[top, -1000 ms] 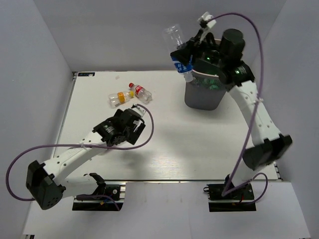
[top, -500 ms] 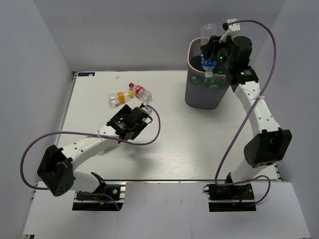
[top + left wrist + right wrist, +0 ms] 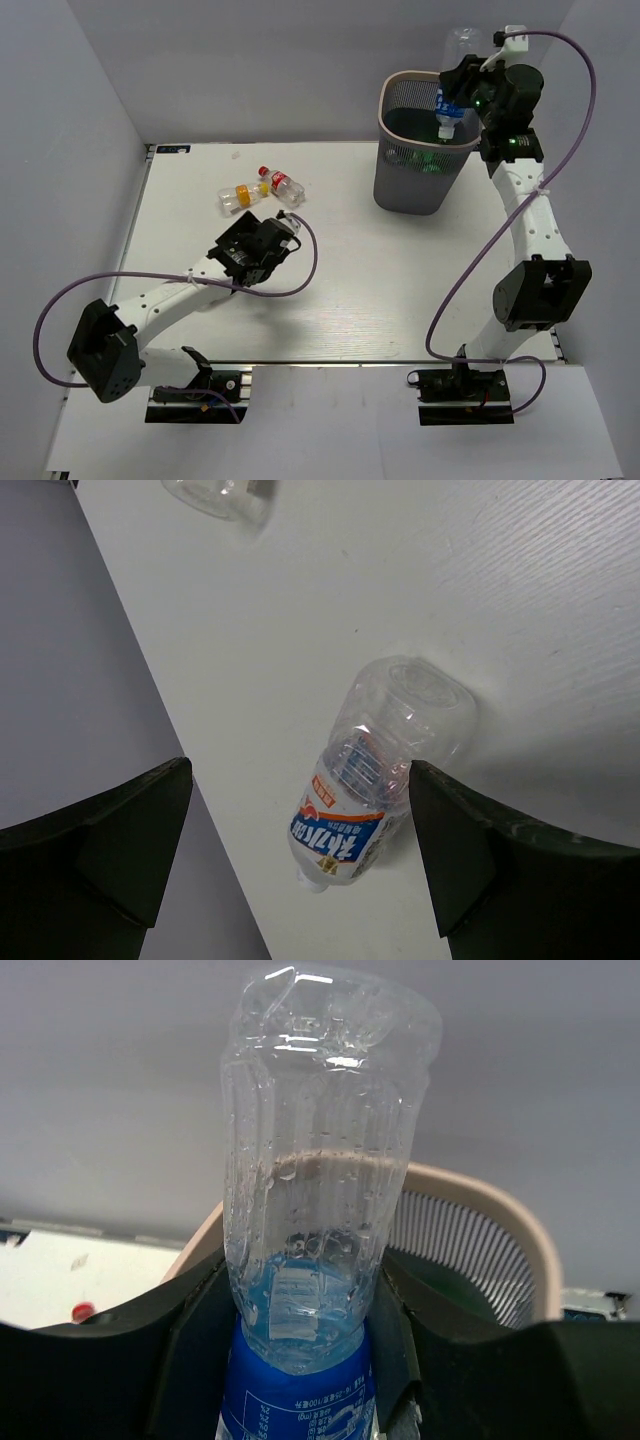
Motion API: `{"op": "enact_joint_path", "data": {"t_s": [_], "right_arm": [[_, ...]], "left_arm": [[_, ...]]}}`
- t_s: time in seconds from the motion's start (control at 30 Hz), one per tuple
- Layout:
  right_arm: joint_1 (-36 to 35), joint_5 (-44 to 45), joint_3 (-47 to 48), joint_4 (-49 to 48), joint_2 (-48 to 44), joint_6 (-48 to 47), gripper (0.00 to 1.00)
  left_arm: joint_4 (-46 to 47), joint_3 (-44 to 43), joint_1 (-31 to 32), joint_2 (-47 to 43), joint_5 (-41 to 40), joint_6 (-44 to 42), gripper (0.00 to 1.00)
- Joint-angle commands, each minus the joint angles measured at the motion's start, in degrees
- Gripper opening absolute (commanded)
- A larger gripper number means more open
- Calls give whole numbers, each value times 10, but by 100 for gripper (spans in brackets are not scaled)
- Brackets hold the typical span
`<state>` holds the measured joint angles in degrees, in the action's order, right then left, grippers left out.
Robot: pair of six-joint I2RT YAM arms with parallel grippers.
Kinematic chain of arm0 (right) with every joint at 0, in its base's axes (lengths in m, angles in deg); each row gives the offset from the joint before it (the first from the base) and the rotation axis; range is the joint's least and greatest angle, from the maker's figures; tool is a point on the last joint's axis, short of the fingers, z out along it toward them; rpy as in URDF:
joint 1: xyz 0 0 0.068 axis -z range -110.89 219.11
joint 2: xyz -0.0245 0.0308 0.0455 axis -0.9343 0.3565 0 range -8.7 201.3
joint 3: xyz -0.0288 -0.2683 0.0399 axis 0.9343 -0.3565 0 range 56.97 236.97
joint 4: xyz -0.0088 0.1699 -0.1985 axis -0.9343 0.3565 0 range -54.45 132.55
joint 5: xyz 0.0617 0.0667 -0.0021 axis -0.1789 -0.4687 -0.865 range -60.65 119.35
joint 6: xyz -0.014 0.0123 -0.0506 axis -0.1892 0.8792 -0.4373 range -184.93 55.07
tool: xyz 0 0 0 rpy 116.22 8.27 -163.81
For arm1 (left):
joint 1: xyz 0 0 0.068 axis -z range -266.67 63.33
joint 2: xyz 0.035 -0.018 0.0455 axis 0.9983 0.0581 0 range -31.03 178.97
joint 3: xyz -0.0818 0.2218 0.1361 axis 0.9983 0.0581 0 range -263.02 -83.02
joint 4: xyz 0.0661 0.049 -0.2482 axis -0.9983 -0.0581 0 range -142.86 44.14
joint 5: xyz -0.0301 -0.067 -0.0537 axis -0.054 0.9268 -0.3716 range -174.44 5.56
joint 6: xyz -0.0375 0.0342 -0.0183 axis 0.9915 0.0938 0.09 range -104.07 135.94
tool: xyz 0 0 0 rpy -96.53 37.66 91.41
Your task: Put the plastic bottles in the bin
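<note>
A blue-labelled bottle (image 3: 458, 62) is gripped by the partly closed right tool (image 3: 452, 108), long axis near vertical (cap down), over the bin (image 3: 405, 190) mouth. The left tool (image 3: 283, 232) is spread wide, empty, above a lying bottle (image 3: 375, 770) on the tabletop (image 3: 400, 280).

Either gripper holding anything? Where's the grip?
Right gripper clamps a blue-label bottle around its label band, base up. Left gripper is open and holds nothing.

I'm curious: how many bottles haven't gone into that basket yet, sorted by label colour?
Yellow-label bottle: 1
Red-label bottle: 1
Blue-and-orange-label bottle: 1
Blue-label bottle, held above the bin: 1
Total: 4
</note>
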<state>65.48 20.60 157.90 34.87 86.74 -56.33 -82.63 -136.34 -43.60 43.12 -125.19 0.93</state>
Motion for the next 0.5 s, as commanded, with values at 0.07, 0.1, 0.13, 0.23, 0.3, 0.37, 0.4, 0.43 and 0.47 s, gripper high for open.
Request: {"op": "enact_joint_path", "data": {"t_s": [0.07, 0.1, 0.13, 0.23, 0.3, 0.37, 0.4, 0.43, 0.47], "right_arm": [[11, 28, 23, -101, 31, -3, 0], [11, 39, 36, -100, 53, -6, 0], [14, 43, 44, -98, 61, -11, 0], [20, 36, 59, -101, 94, -29, 0], [20, 25, 60, -99, 113, -47, 0], [20, 10, 58, -89, 125, -53, 0], [20, 2, 59, -83, 129, -53, 0], [21, -6, 59, -69, 127, -45, 0], [24, -47, 50, -68, 125, -44, 0]], "left_arm": [[-9, 11, -7, -25, -46, 1, 99], [-9, 11, -7, -20, -51, 1, 99], [-9, 11, -7, -20, -58, 1, 99], [-15, 11, -18, -9, -64, -6, 99], [-21, 11, -24, -1, -64, -6, 99], [-26, 16, -24, 5, -64, -6, 99], [-26, 16, -24, 5, -64, -6, 99], [-26, 16, -24, 5, -64, 0, 99], [-32, 16, -29, 5, -64, 0, 99]]}}
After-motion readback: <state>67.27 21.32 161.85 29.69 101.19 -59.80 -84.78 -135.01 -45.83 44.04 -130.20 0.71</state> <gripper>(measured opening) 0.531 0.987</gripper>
